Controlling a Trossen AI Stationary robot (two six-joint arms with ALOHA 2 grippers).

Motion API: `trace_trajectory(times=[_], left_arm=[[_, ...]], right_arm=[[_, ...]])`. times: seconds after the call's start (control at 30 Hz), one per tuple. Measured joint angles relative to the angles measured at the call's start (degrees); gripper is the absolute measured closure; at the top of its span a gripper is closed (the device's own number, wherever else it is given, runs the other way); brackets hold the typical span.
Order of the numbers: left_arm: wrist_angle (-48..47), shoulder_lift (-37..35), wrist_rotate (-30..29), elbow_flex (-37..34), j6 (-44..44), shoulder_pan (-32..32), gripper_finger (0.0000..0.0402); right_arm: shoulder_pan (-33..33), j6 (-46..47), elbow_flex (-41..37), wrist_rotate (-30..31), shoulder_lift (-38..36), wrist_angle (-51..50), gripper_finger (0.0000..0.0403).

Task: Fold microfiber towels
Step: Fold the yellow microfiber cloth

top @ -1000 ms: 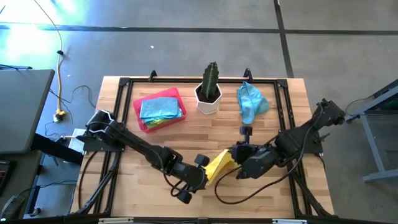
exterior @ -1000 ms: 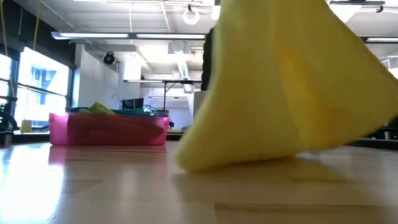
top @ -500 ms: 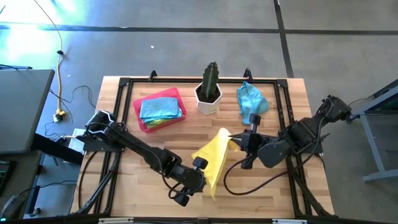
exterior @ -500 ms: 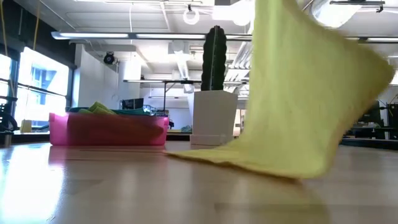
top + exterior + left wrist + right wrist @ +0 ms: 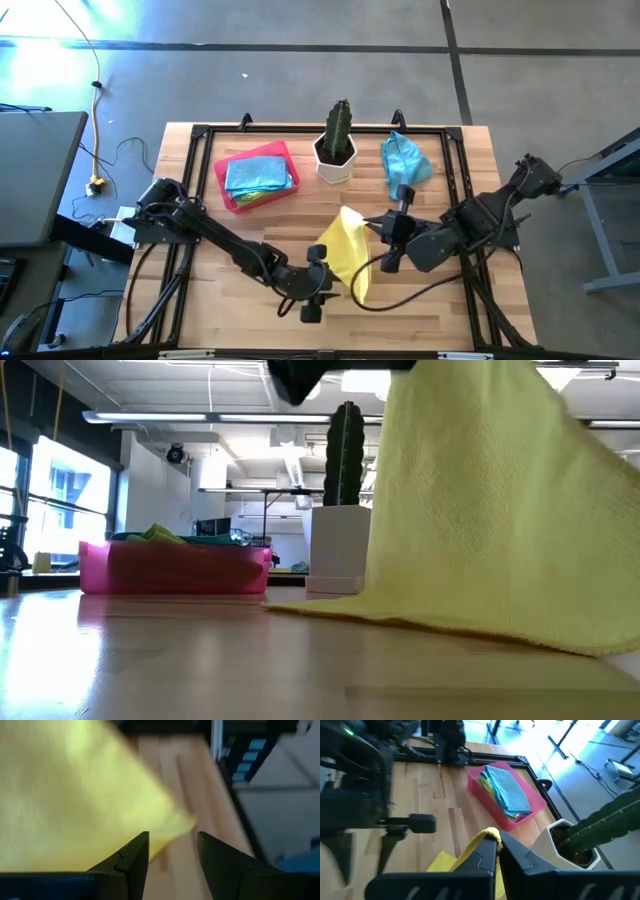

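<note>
A yellow towel [image 5: 347, 250] hangs at the table's middle front from my right gripper [image 5: 372, 228], which is shut on it. In the low view the yellow towel [image 5: 480, 510] drapes down like a sheet. My left gripper [image 5: 326, 270] is open beside the towel, on its left. In the left wrist view the left gripper [image 5: 172, 840] has its fingers apart, with a towel corner [image 5: 182, 826] just ahead of them. A crumpled light blue towel [image 5: 403, 165] lies at the far right. My right gripper pinches the yellow towel's top corner [image 5: 487, 835] between its two shut fingers, coming from the table's right side. The towel hangs below the fingers, and its lower edge [image 5: 450, 625] lies on the table. My left gripper: I cannot tell whether its open fingers touch the towel.
A pink tray [image 5: 228, 190] at the far left holds light blue and green towels [image 5: 258, 172]. A cactus in a white pot [image 5: 337, 150] stands at the far middle. A black frame [image 5: 300, 130] runs around the tabletop.
My right gripper has risen and gone toward the table's far edge with a corner of the yellow towel. The towel, bunched between my grippers before, has been drawn up and spread out, and now hangs with its lower edge trailing on the table. My left gripper has shifted only slightly.
</note>
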Motion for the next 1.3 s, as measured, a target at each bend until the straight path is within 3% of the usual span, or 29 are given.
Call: trace_trajectory(times=[0.17, 0.33, 0.47, 0.77, 0.97, 1.17, 1.3], left_arm=[[3.9, 0.0, -5.9, -0.5, -3.8, 0.0, 0.0217], [4.0, 0.0, -18.5, -0.5, -10.0, 0.0, 0.0196], [4.0, 0.0, -19.9, -0.5, -13.0, 0.0, 0.0189], [4.1, 3.0, -21.0, -0.4, -16.5, 0.8, 0.0188], [3.9, 8.2, -18.6, -0.5, -20.4, 1.3, 0.0188], [4.9, 12.2, -10.9, -0.5, -24.9, 0.2, 0.0189], [5.9, 13.9, -10.4, -0.5, -27.8, -0.1, 0.0211]], right_arm=[[-1.7, 0.4, 0.0, 0.0, 2.5, 1.1, 0.0403], [-4.0, 0.3, 0.0, 0.0, 3.8, 4.8, 0.0403], [-5.8, 0.2, 0.0, -0.5, 3.9, 5.6, 0.0403], [-7.0, -0.2, 0.0, -2.1, 3.9, 6.0, 0.0403], [-7.0, -0.2, 0.0, -3.1, 3.9, 5.9, 0.0403], [-7.0, -1.5, 0.0, -3.1, 3.9, 5.8, 0.0403], [-7.0, -1.7, 0.0, -3.1, 3.9, 5.8, 0.0403]])
